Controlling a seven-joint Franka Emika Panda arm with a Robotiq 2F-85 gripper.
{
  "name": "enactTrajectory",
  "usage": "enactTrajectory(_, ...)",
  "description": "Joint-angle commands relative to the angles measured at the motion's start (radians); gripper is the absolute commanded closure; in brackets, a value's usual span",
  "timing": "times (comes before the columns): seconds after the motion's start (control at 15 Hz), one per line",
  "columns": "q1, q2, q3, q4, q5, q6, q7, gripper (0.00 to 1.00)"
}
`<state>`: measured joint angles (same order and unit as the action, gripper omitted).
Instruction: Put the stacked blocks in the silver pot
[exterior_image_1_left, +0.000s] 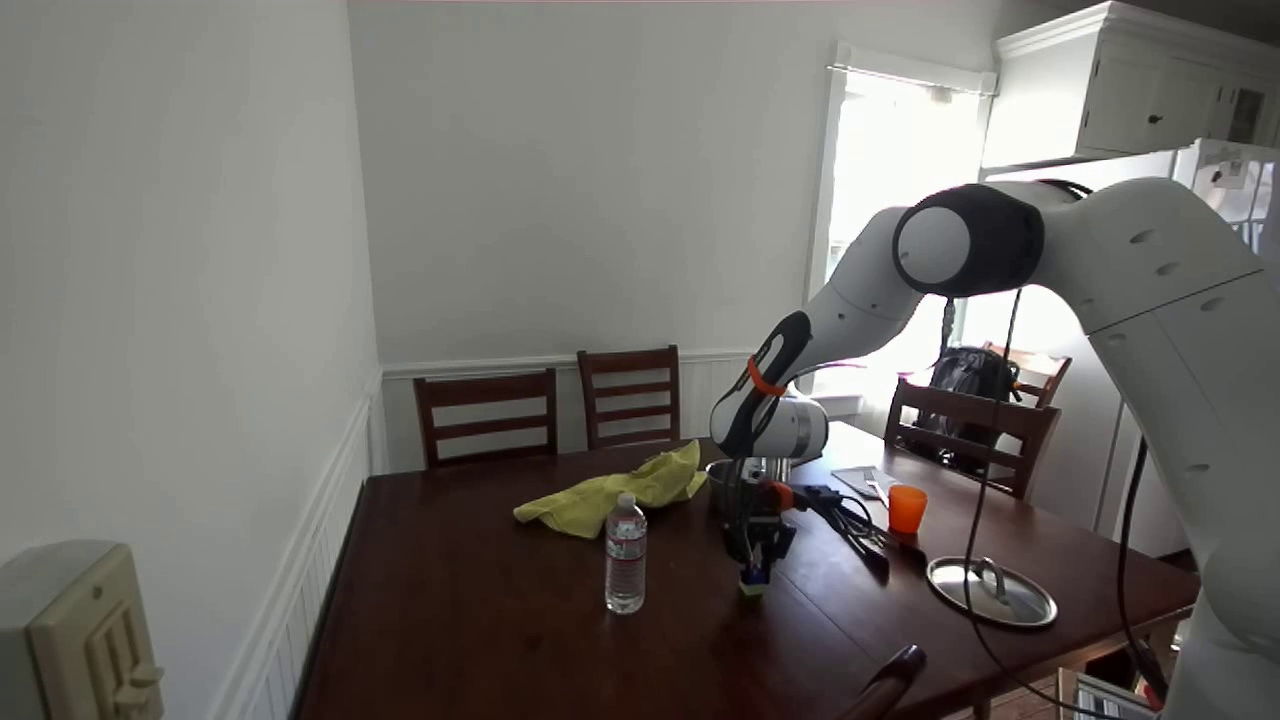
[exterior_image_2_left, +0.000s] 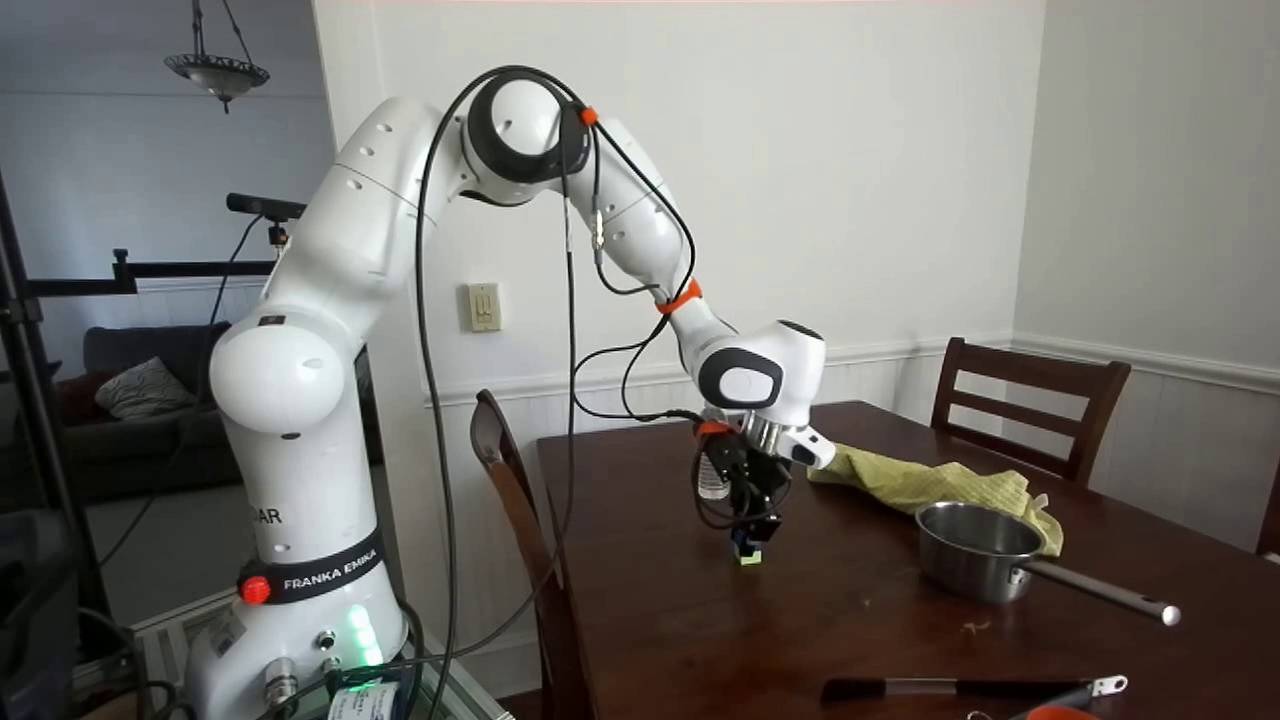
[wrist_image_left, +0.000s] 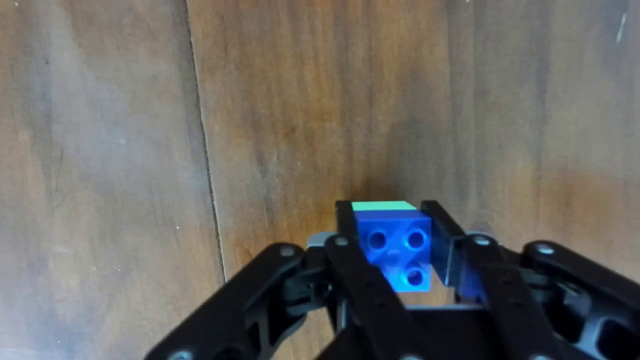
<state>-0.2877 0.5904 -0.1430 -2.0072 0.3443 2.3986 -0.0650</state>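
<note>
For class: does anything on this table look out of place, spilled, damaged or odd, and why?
No clear spill or breakage shows. Mildly odd: the lid lies on the table rather than on the silver pot, and the yellow-green cloth is rumpled, not folded. A pale speck near the pot is too small to identify.

I read FRANKA EMIKA on the dark band (exterior_image_2_left: 318, 574) low on my robot arm (exterior_image_2_left: 345, 245), and the letters AR on its white casing (exterior_image_2_left: 308, 475) just above; the label (exterior_image_1_left: 627, 541) on the bottle (exterior_image_1_left: 625, 582) is too small.
</note>
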Motion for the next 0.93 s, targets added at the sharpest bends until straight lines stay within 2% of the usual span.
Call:
enactTrajectory(0.0, -0.012, -0.005, 0.006, -0.019, -0.016, 0.038, 0.002, 0.87)
enactTrajectory(0.07, -0.007, -0.012, 0.002, -0.022, -0.024, 0.046, 0.003, 0.86)
enactTrajectory(0.2, 0.005, -0.077, -0.005, -0.067, -0.032, 0.169, -0.014, 0.87)
enactTrajectory(0.33, -0.007, -0.124, 0.001, -0.067, -0.03, 0.24, -0.023, 0.87)
enactTrajectory(0.47, -0.042, -0.167, 0.027, -0.045, 0.02, 0.3, -0.028, 0.86)
enactTrajectory(0.53, -0.019, -0.094, 0.016, -0.012, -0.017, 0.259, 0.004, 0.63)
enactTrajectory(0.67, -0.028, -0.142, 0.016, -0.012, -0.011, 0.273, 0.0, 0.63)
enactTrajectory(0.73, -0.031, -0.154, 0.016, -0.014, -0.01, 0.273, 0.0, 0.88)
enactTrajectory(0.8, -0.056, -0.132, 0.027, 0.024, 0.036, 0.325, -0.002, 0.88)
enactTrajectory(0.87, -0.076, -0.131, 0.037, 0.043, 0.058, 0.329, -0.014, 0.88)
